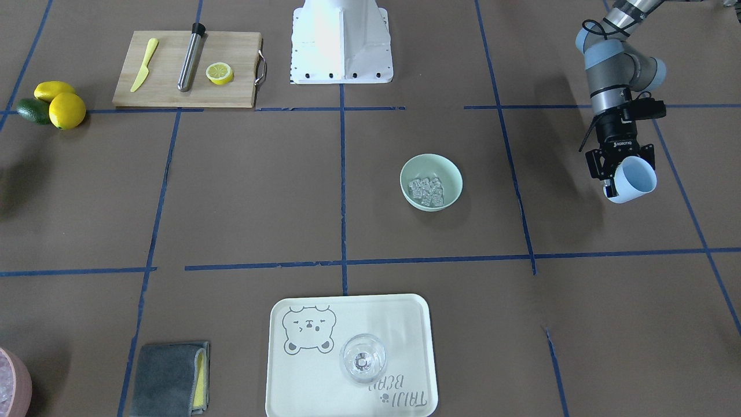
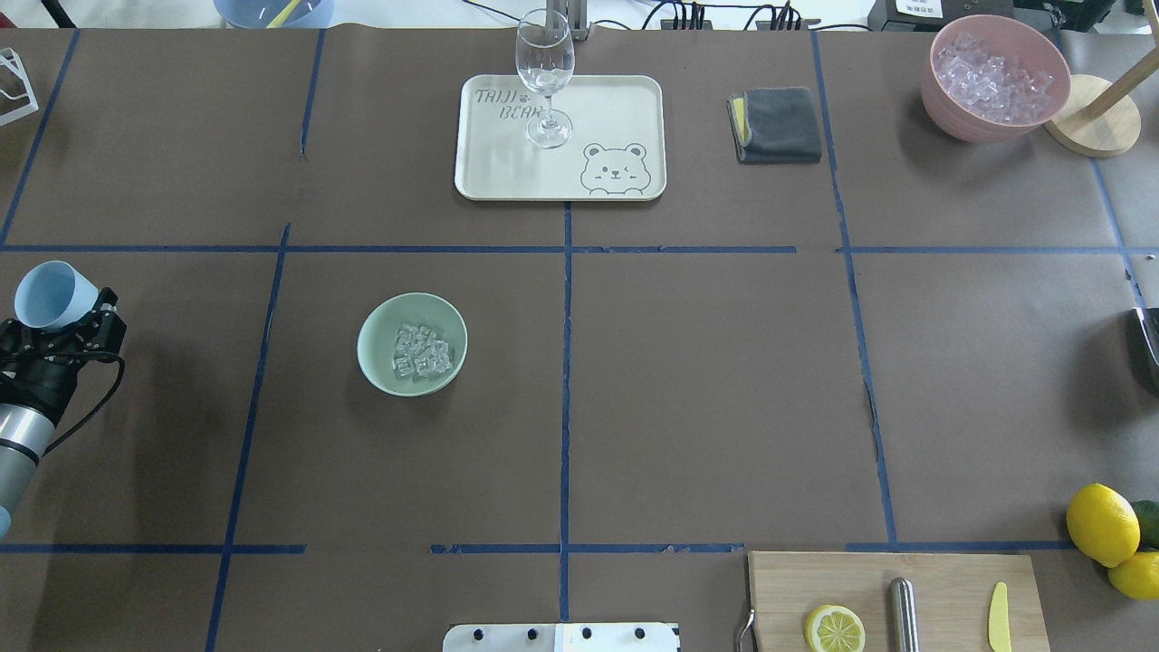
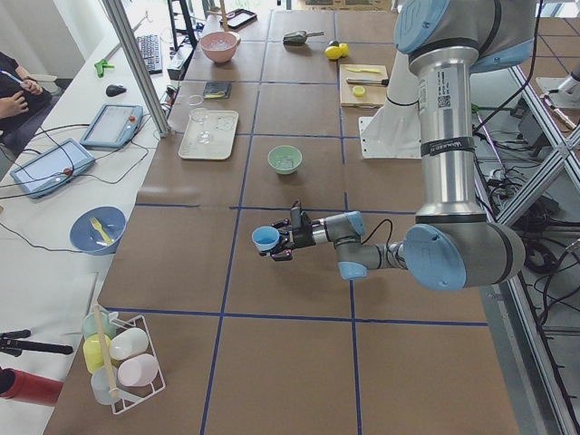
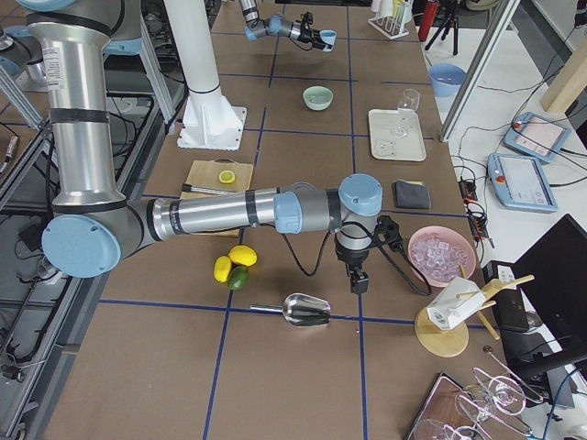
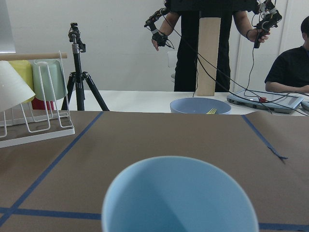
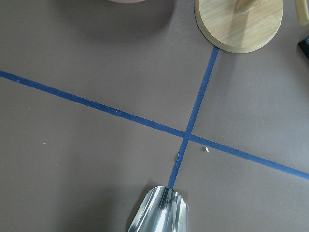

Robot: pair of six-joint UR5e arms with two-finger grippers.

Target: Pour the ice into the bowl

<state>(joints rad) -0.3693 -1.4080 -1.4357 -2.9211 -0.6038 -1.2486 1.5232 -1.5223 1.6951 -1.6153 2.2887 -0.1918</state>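
The pale mint-green bowl stands on the brown table left of centre in the overhead view and holds the ice, a small heap of clear cubes. My left gripper is shut on a light blue cup and holds it tilted above the open table to the left, well away from the bowl. In the left wrist view the cup looks empty. My right gripper hangs over the far right end, and it is open.
A cream tray with a wine glass, a grey cloth and a pink bowl of ice line the far side. A cutting board with a lemon slice, lemons and a metal scoop lie on the right.
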